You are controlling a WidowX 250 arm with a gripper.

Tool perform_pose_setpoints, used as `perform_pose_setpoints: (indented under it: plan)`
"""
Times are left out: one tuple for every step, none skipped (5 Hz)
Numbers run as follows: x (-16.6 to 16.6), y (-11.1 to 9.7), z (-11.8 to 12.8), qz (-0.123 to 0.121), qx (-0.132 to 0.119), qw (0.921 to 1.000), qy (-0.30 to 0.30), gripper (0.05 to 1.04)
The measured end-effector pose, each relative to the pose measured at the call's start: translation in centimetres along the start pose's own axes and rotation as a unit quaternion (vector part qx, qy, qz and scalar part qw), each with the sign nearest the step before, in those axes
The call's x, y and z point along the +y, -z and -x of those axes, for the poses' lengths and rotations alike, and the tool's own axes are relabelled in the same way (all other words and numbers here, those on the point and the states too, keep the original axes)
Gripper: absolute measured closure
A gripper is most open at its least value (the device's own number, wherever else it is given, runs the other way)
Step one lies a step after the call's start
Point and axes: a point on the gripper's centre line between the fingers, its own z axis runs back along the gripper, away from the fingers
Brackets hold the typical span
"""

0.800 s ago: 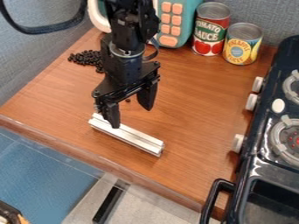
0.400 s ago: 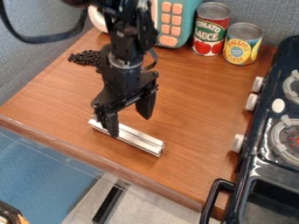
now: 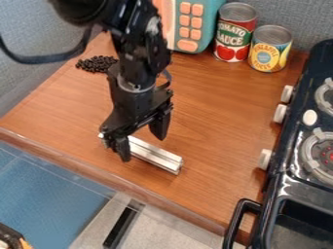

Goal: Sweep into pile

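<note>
Black beans [image 3: 94, 64], small and heaped close, sit at upper left on the brown wooden counter [image 3: 221, 112], near the grey fabric wall [image 3: 26, 80]. Arm [image 3: 137, 53] drops in from the top edge, just right of the beans, with a black cable [image 3: 36, 59] looping off to its left.

Gripper [image 3: 142, 148] well apart from the beans, toward the counter's near edge. Fingers spread, a gap between them; one shows in front of the metal bar [image 3: 156, 155], the other on its far side. Whether either touches the bar, cannot tell. Bar is silvery, grooved, lying aslant, lower end to the right.

Back edge: teal toy appliance [image 3: 215, 22] with orange buttons; right of it a red can [image 3: 234, 34], tomatoes on its label, then a shorter yellow-and-blue can [image 3: 270, 49]. Both upright.

Right side: black toy stove [image 3: 278, 168], white knobs [image 3: 265, 159], grey burner grates [image 3: 312, 165], black handle [image 3: 238, 214].
</note>
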Motion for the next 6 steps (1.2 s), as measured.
perform_pose_setpoints:
  plan:
    - [0.1, 0.3, -0.8, 0.016, -0.007, 0.9997, -0.019, 0.083]
    - [0.1, 0.9, -1.0, 0.011, -0.012, 0.9997, -0.021, 0.083]
    - [0.2, 1.6, -1.1, 0.002, -0.015, 0.9997, -0.018, 0.083]
    - [0.2, 2.1, -1.2, -0.002, -0.018, 0.9997, -0.018, 0.133]
    - [0.2, 2.1, -1.3, -0.001, -0.023, 0.9996, -0.018, 0.428]
    - [0.3, 2.3, -1.4, -0.001, -0.029, 0.9992, -0.029, 0.696]
